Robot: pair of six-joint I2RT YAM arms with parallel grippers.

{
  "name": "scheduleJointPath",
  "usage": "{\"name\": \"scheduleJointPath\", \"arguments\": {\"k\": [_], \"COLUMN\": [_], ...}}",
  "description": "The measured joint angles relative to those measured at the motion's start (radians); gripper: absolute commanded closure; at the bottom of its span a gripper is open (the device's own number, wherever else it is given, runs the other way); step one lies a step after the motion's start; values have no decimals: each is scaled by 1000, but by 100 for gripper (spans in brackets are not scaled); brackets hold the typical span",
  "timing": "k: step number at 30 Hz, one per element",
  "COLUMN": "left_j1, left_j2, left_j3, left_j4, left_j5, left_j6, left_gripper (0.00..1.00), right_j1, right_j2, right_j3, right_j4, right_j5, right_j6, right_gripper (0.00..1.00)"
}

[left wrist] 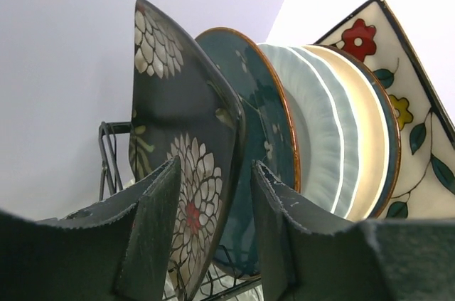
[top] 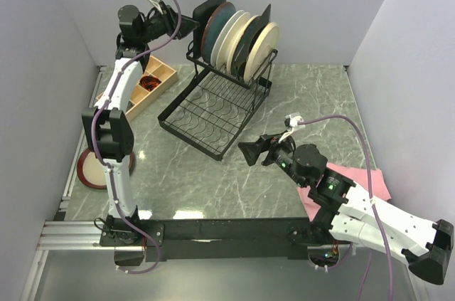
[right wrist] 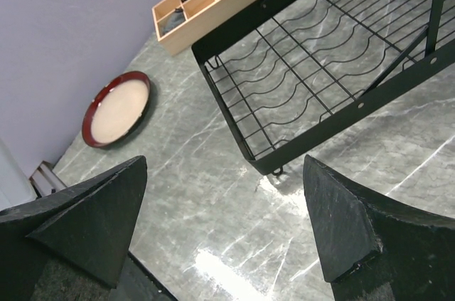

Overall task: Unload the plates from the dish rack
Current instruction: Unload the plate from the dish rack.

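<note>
The black wire dish rack stands at the back middle of the table. Several plates stand upright in its upper frame: a black square plate with white flowers at the left end, a round teal plate, white and cream round plates, and a cream square plate with coloured flowers. My left gripper is partly open and closing, and its jaws straddle the edge of the black square plate. A brown-rimmed tan plate lies flat on the table at the left. My right gripper is open and empty above the table by the rack's near corner.
A wooden compartment tray sits left of the rack against the left wall. A pink folded cloth lies at the right under my right arm. The rack's lower grid holds nothing. Walls close in the left, back and right.
</note>
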Motion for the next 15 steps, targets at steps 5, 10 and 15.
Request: {"name": "scheduleJointPath", "arguments": {"k": [5,10,15], "left_j1": [0,-6,-21], "left_j2": [31,64,69], "left_j3": [27,53,55], "left_j4": [35,68,67], "left_j5": [14,23,21], "left_j6": [-24,-41,-36], "left_gripper": [53,56,60], "right_j1": [0,1,2], "right_j2": [13,14,14], "right_j3": [4,7,7], "right_j4": [-2,-1,-1], "right_j5": [2,8,8], "right_j6": [-6,-8,-8], "right_gripper": [4,4,4]}}
